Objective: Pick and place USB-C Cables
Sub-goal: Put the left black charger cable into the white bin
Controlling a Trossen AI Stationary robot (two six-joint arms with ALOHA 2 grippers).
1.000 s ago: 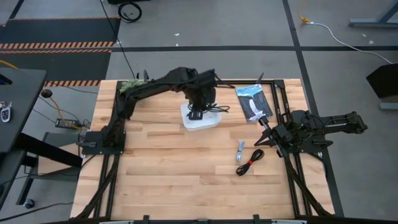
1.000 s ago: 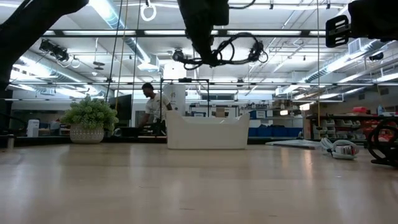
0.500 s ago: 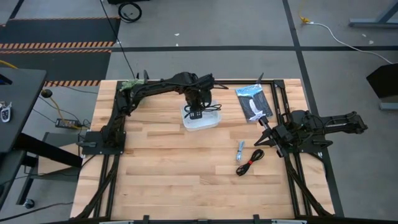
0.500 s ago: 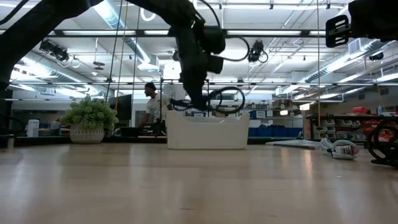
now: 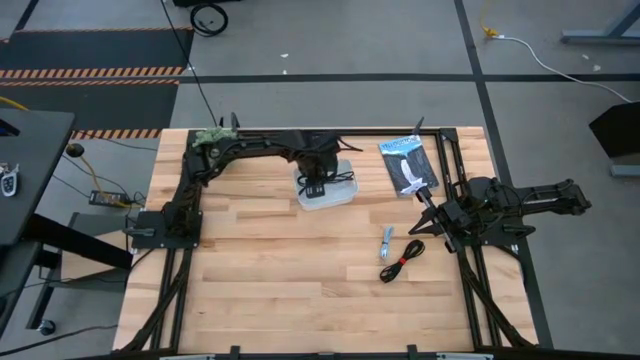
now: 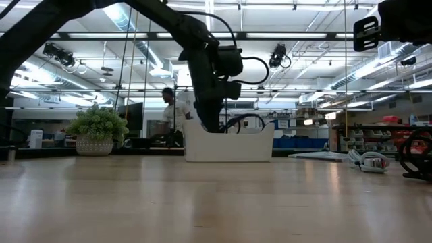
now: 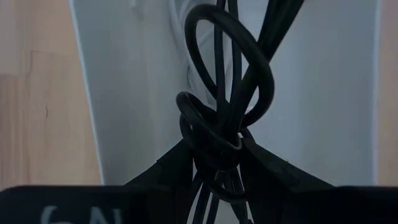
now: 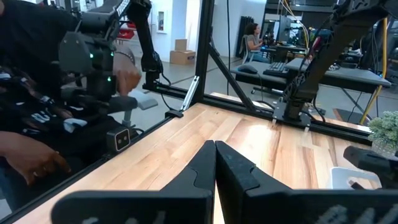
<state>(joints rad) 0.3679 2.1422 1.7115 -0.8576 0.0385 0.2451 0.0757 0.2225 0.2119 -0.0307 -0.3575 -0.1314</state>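
Placing step — left gripper (image 7: 214, 168) is down inside the white bin (image 5: 343, 194), fingers pinched on the black cable (image 7: 224, 112), whose loops hang over the bin floor. Next move, likely: part the fingers and lift clear without snagging. Right gripper (image 8: 215, 163), fingers pressed together and empty, waits well right of the bin; the blue-grey cable (image 5: 386, 242) and red-tied black cable (image 5: 402, 260) lie on the table near it.

Count-wise: four cables visible, a black cable (image 7: 221, 134) dangling into the white bin (image 5: 335, 193), a white cable lying in it, a blue-grey cable (image 5: 386, 242) and a black cable with red tie (image 5: 401, 261) on the table (image 5: 270, 270). One bin, one dark packet (image 5: 407, 165) (white print on it), one small potted plant (image 6: 98, 129), two arms, one person (image 6: 172, 115) in the room behind the table.
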